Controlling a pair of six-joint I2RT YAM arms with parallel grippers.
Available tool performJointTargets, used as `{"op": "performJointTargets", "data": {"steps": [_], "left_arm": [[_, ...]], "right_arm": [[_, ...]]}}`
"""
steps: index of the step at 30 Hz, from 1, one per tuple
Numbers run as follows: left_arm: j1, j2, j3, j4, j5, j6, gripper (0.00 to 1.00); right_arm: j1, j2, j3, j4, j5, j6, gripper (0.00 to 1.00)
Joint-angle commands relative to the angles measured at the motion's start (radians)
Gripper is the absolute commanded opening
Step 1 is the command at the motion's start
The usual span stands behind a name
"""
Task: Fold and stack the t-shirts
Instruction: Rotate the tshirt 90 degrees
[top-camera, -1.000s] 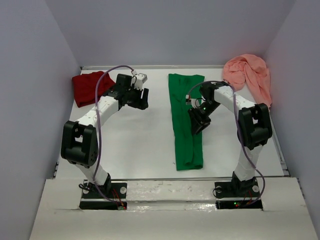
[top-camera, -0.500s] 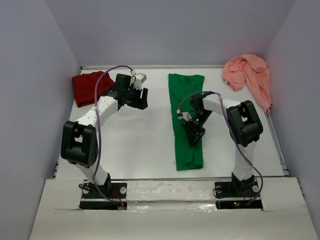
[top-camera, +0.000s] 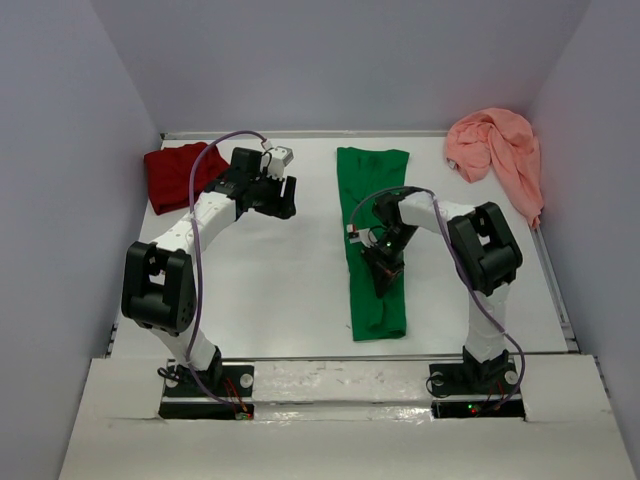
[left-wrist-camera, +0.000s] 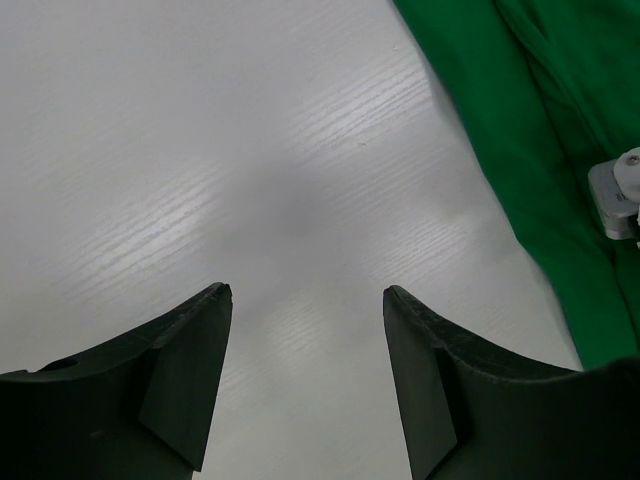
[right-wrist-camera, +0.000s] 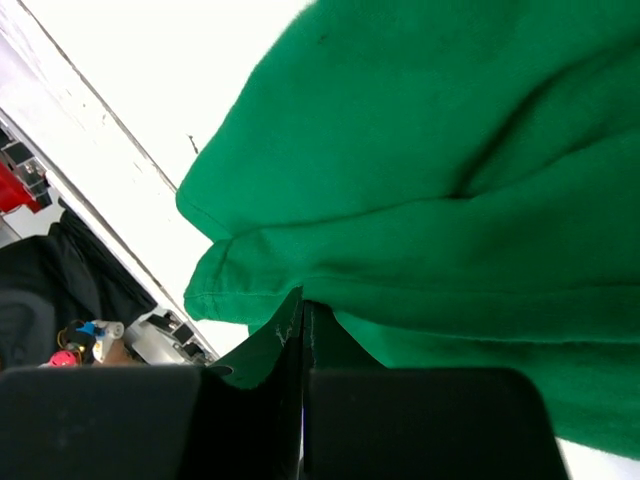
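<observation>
Plainly, my right claw (top-camera: 383, 278) sat clamped on the green shirt (top-camera: 372, 190), toward its near end; my left claw (top-camera: 282, 200) hung spread, well left of it.

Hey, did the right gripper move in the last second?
Yes. The right gripper slid along the green t-shirt toward its near end and slightly left; the shirt itself stayed put.
</observation>
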Motion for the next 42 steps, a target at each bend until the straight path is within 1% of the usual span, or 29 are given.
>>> {"op": "performJointTargets", "data": {"steps": [1,8,13,21,22,23,25,26,29,31,33,36,37,38,40,41,42], "left_arm": [[0.009,-0.051,0.014,0.0,0.033,0.008,0.71],[0.007,-0.05,0.012,0.003,0.043,0.008,0.71],[0.009,-0.056,0.014,0.003,0.05,0.009,0.71],[0.009,-0.062,0.018,0.0,0.07,0.008,0.71],[0.009,-0.061,0.018,0.0,0.073,0.011,0.71],[0.009,-0.061,0.018,0.0,0.075,0.011,0.71],[0.007,-0.064,0.018,0.001,0.073,0.012,0.71],[0.009,-0.065,0.015,0.004,0.072,0.014,0.72],[0.009,-0.074,0.014,0.015,0.057,0.012,0.72],[0.007,-0.09,0.011,0.033,0.049,0.005,0.72],[0.007,-0.105,0.006,0.044,0.061,-0.005,0.72],[0.007,-0.117,-0.002,0.036,0.157,0.0,0.72],[0.009,-0.119,-0.006,0.026,0.232,0.007,0.72],[0.006,-0.119,-0.005,0.015,0.277,0.023,0.72],[0.003,-0.116,-0.003,-0.034,0.367,0.067,0.72],[0.001,-0.116,-0.006,-0.048,0.397,0.084,0.72],[0.0,-0.119,-0.008,-0.074,0.423,0.101,0.72]], "right_arm": [[0.022,-0.018,0.014,0.025,-0.014,0.013,0.0],[0.094,0.037,0.106,0.025,-0.019,0.028,0.0],[0.172,0.119,0.169,0.036,-0.037,0.046,0.0],[0.251,0.241,0.232,0.052,-0.092,0.056,0.0],[0.251,0.251,0.235,0.05,-0.104,0.056,0.08],[0.251,0.257,0.24,0.045,-0.12,0.047,0.25],[0.251,0.238,0.246,0.058,-0.106,0.048,0.46],[0.251,0.199,0.244,0.09,-0.067,0.056,0.63],[0.251,0.134,0.257,0.128,-0.02,0.069,0.66],[0.232,0.058,0.254,0.206,0.053,0.117,0.68],[0.223,-0.014,0.249,0.257,0.118,0.12,0.7],[0.197,-0.082,0.243,0.269,0.142,0.14,0.7],[0.186,-0.122,0.24,0.268,0.149,0.14,0.7],[0.186,-0.146,0.234,0.268,0.171,0.14,0.72],[0.174,-0.191,0.209,0.259,0.17,0.131,0.76],[0.165,-0.235,0.197,0.251,0.164,0.131,0.82],[0.165,-0.257,0.182,0.251,0.164,0.137,0.85]]}}
